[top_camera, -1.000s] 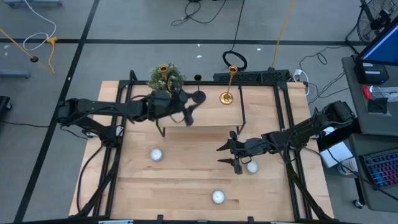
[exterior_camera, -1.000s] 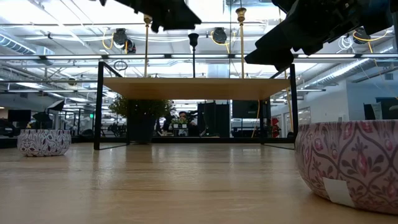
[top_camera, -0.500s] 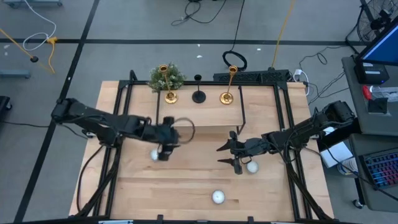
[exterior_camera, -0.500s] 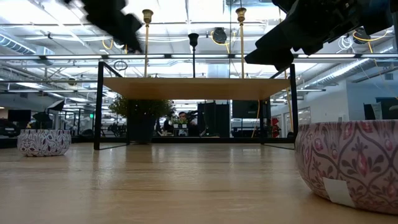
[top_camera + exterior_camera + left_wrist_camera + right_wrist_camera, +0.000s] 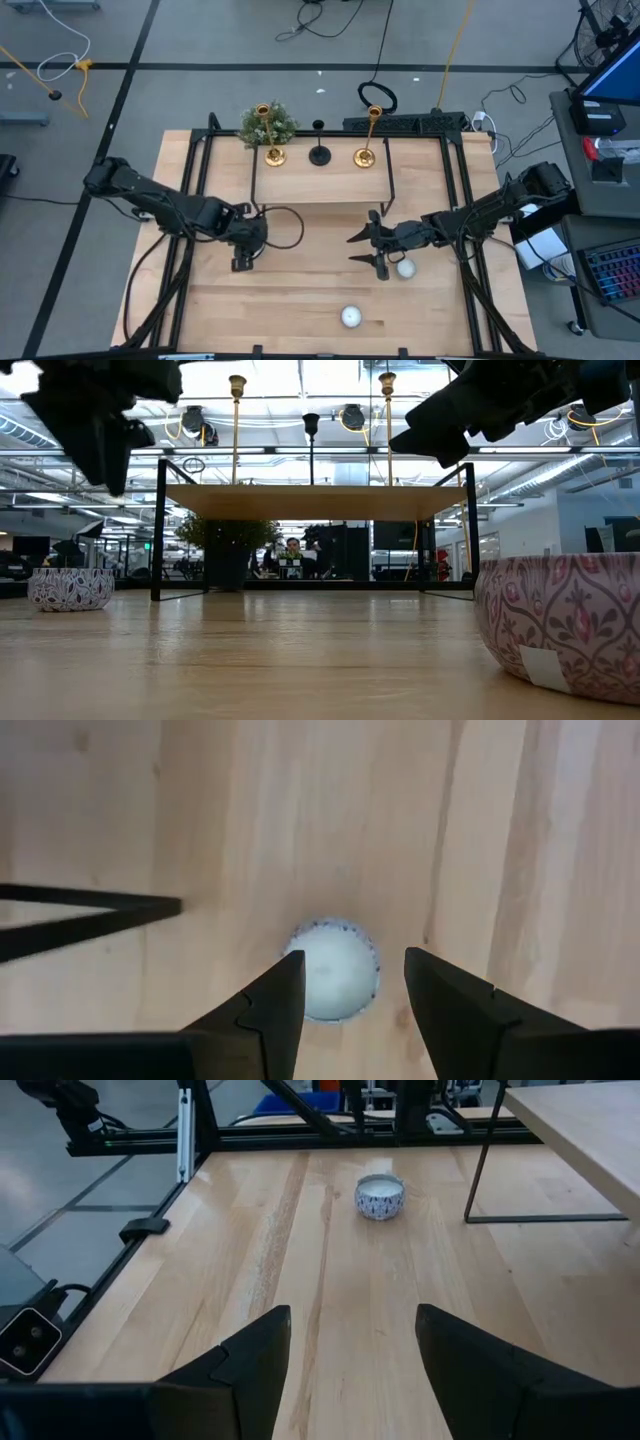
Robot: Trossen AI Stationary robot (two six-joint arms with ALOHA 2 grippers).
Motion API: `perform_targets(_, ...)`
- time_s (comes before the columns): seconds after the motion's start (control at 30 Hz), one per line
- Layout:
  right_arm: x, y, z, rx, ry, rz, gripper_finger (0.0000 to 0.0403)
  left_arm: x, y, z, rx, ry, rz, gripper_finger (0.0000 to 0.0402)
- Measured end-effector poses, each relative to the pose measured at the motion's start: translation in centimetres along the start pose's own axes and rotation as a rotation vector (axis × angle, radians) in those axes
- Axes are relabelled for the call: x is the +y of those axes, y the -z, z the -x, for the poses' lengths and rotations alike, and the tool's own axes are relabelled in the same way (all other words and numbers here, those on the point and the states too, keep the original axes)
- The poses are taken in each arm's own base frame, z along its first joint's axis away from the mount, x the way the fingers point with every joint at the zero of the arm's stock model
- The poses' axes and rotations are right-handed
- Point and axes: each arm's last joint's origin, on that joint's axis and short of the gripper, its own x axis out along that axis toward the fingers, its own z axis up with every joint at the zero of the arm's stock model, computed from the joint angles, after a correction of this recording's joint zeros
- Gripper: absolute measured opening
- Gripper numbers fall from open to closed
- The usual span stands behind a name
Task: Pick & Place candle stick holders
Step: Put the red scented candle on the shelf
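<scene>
Three candle stick holders stand by their round bases on the raised wooden shelf (image 5: 320, 180) at the far side: a gold one (image 5: 273, 155) next to the green plant (image 5: 267, 124), a black one (image 5: 319, 154) in the middle, and a gold one (image 5: 365, 156) on the right. They also show in the low view (image 5: 310, 435). My left gripper (image 5: 241, 260) is open, points down, and hovers over a small white candle tin (image 5: 330, 970). It touches nothing. My right gripper (image 5: 366, 250) is open and empty over the table's middle right.
A patterned candle tin (image 5: 405, 267) sits beside my right gripper, and another (image 5: 350, 317) near the table's near edge. The low view shows one tin at left (image 5: 70, 588) and one close by at right (image 5: 565, 620). The shelf's black legs (image 5: 158, 530) stand on the table.
My left gripper has drawn back from the shelf by the black candle stick holder, toward the table's near and left edges, and has come down over the small candle tin. All three candle stick holders stay upright on the shelf. My right arm has kept still.
</scene>
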Motion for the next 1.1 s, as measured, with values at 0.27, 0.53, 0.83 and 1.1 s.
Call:
perform_targets(0.27, 0.0, 0.0, 0.0, 0.0, 0.0, 0.0, 0.0212, 0.9, 1.6, -3.6, 0.041, 0.031, -0.012, 0.0179)
perform_targets(0.53, 0.0, 0.0, 0.0, 0.0, 0.0, 0.0, 0.0212, 3.1, 1.6, -4.9, 0.059, 0.037, 0.017, 0.0179)
perform_targets(0.83, 0.0, 0.0, 0.0, 0.0, 0.0, 0.0, 0.0212, 4.7, 2.1, -6.1, 0.073, 0.059, -0.026, 0.0169)
perform_targets(1.1, 0.0, 0.0, 0.0, 0.0, 0.001, 0.003, 0.0212, 5.5, 2.8, -6.8, 0.098, 0.046, -0.016, 0.0099)
